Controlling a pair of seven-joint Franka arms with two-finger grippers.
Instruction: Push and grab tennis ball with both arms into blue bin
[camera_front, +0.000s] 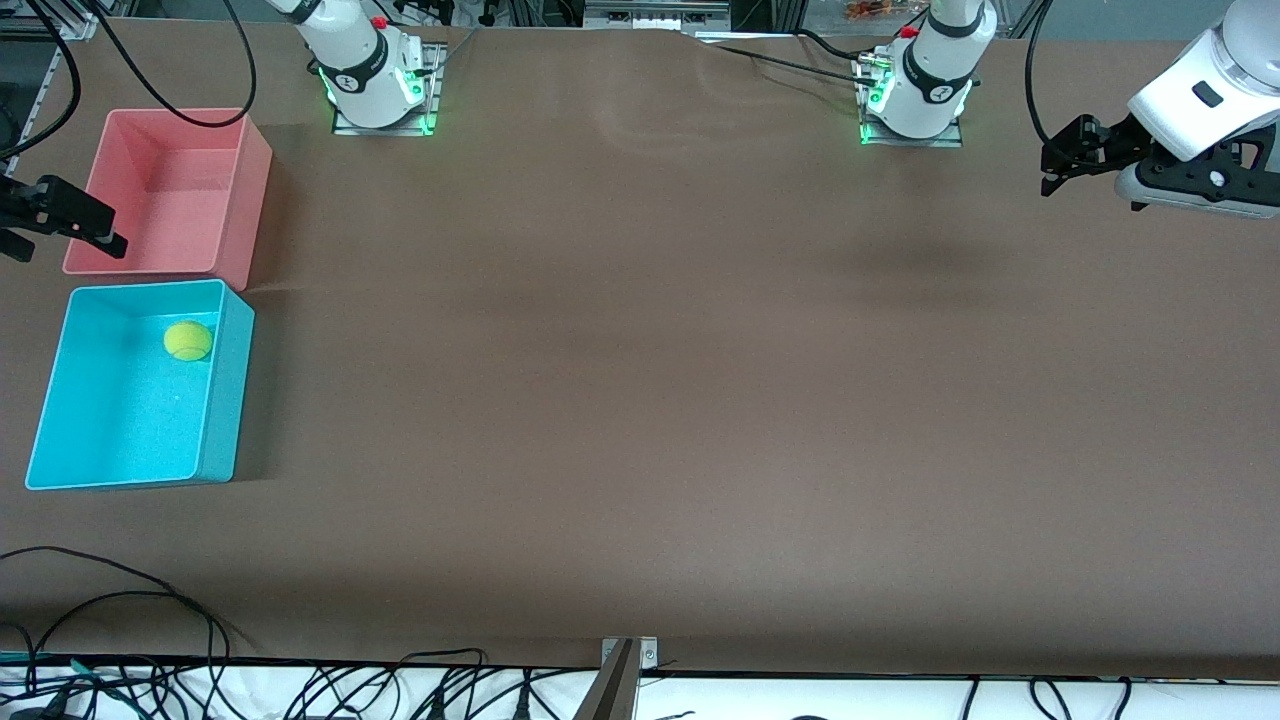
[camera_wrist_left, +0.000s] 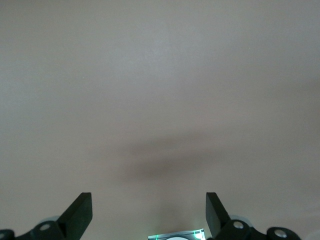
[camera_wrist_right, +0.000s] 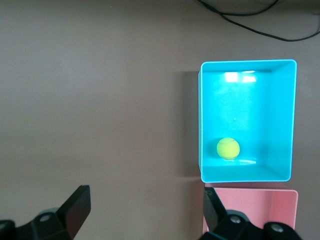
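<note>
At the right arm's end of the counter (camera_front: 640, 400) you have the right end effector (camera_wrist_right: 145, 212), fingers apart and holding nothing, up over the pink bin (camera_front: 170, 190). The tennis ball (camera_front: 188, 340) lies inside the blue bin (camera_front: 225, 400), near the wall that faces the pink bin, well apart from that end effector. The two bins sit just beside each other. The left end effector (camera_wrist_left: 149, 212), fingers apart, hangs over bare counter at the left arm's end.

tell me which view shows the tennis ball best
The right wrist view: it looks straight down on the tennis ball lying in the blue bin. The front view shows it smaller, near the bin's wall. The left wrist view shows no ball.
</note>
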